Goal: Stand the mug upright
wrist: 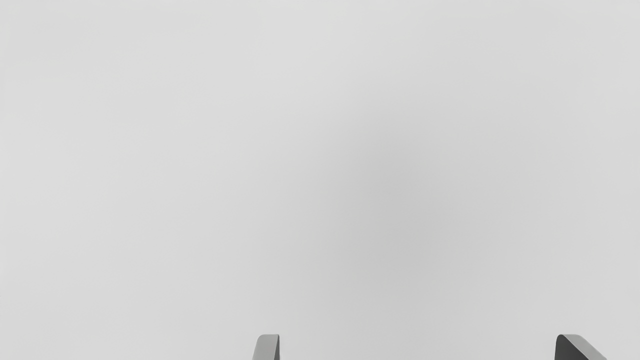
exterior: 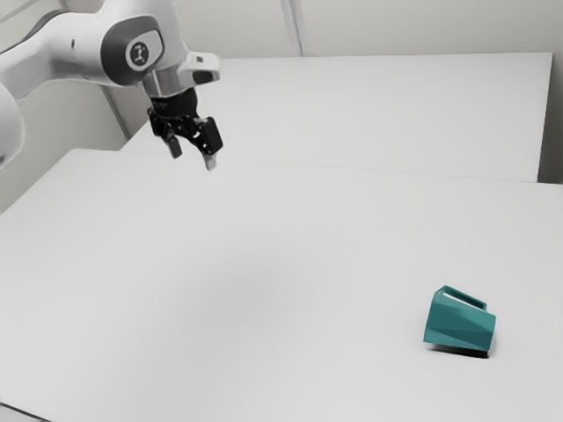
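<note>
- mug (exterior: 461, 327), teal and angular, lies on its side on the white table (exterior: 264, 308), toward the exterior view's right, with its handle (exterior: 465, 298) uppermost.
- gripper (exterior: 193, 159) hangs above the table near the exterior view's upper left, well apart from the mug, at the end of the white arm (exterior: 88, 46).
- its two fingers (wrist: 266, 348) stand wide apart in the wrist view, released, with nothing grasped between them.
- a soft grey shadow (wrist: 405, 235) lies on the table ahead of the fingertips.
- which way the mug's mouth faces, i cannot tell.
</note>
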{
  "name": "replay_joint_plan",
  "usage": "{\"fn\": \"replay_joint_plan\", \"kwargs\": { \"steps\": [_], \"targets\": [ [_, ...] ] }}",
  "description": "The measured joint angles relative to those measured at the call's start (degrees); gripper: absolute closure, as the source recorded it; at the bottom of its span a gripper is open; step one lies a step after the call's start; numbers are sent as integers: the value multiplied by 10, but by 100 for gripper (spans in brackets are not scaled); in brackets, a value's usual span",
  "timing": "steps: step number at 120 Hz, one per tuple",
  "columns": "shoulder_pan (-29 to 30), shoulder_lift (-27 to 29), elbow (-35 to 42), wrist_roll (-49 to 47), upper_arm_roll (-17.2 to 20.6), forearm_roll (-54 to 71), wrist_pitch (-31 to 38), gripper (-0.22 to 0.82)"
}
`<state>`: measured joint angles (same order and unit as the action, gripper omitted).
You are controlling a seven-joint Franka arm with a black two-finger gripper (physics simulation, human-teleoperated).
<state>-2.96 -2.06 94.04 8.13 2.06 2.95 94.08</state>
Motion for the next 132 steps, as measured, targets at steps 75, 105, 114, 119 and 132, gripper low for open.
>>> {"fn": "replay_joint_plan", "kwargs": {
  "steps": [75, 105, 114, 119, 132],
  "targets": [
    [-225, -48, 20, -46, -69, -113, 173, 1],
    [-267, -45, 122, -110, -69, -208, 298, 0],
    [-293, -48, 140, -131, -65, -240, 333, 1],
    [-299, -45, 158, -142, -55, -257, 353, 1],
    [-304, -32, 208, -168, -25, -299, 392, 2]
  ]
}}
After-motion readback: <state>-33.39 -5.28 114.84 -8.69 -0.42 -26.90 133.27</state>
